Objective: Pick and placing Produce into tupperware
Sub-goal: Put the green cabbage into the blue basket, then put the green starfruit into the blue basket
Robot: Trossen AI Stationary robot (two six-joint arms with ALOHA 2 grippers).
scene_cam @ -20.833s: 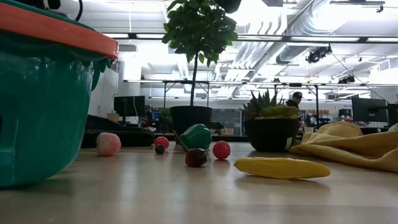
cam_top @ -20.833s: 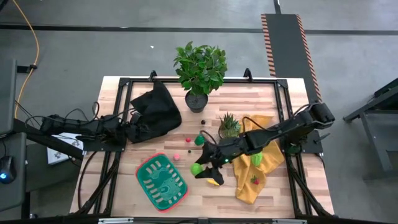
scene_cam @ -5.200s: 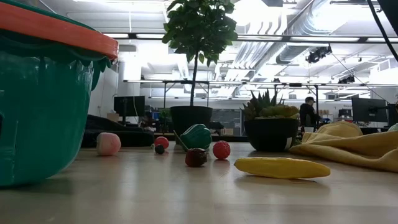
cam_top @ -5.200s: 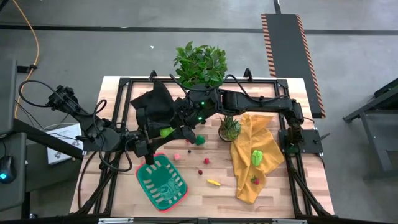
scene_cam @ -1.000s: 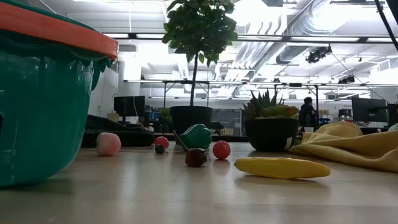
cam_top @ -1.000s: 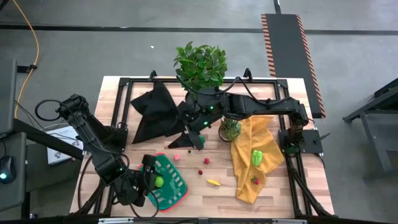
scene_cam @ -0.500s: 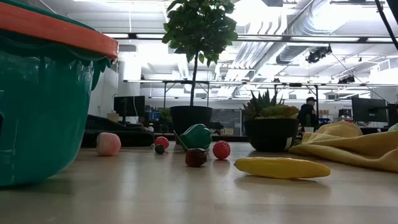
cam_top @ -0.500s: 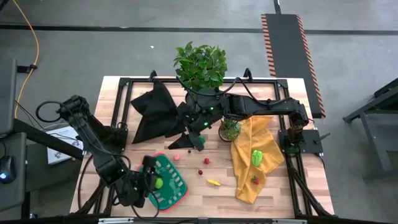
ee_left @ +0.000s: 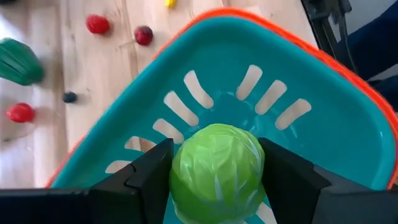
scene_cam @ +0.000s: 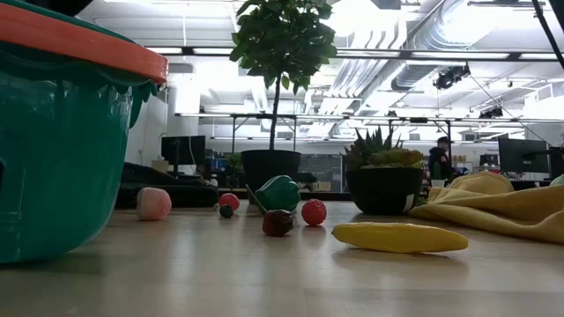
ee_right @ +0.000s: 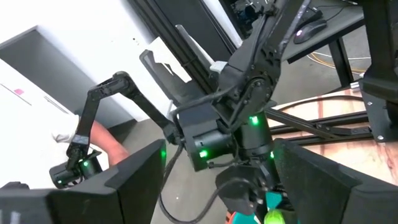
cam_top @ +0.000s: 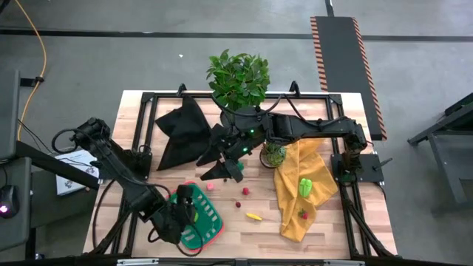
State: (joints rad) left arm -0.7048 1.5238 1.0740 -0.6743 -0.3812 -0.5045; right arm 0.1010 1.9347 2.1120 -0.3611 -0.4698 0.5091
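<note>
My left gripper (cam_top: 185, 209) hangs over the green, red-rimmed tupperware (cam_top: 215, 232) and is shut on a pale green leafy ball (ee_left: 216, 171), which the high view partly hides. My right gripper (cam_top: 218, 168) is open and empty beside the black cloth (cam_top: 181, 133). Its wide fingers (ee_right: 81, 186) frame the left arm. Loose produce lies on the table: a green pepper (scene_cam: 278, 193), a pink piece (cam_top: 209, 186), a red one (cam_top: 245, 191), a dark red one (cam_top: 238, 204) and a yellow one (cam_top: 253, 216). A green piece (cam_top: 304, 186) and a red piece (cam_top: 301, 214) rest on the yellow cloth (cam_top: 295, 222). My left gripper pinches the leafy ball between its two fingers (ee_left: 149, 177), which sit on the ball's opposite sides (ee_left: 181, 173). They come from above, slanting down into the tupperware (ee_left: 323, 143). The ball sits over the container's slotted floor; whether it touches that floor I cannot tell.
A large leafy potted plant (cam_top: 238, 81) stands at the far edge, and a small spiky potted plant (cam_top: 273, 151) stands by the right arm. A black frame runs along the table's edges. Bare wood lies between the tupperware and the yellow cloth.
The left gripper has moved from beside the black cloth to over the tupperware. The green ball, seen from above beside the gripper a second ago, is now partly covered by it. The loose produce has not moved.
</note>
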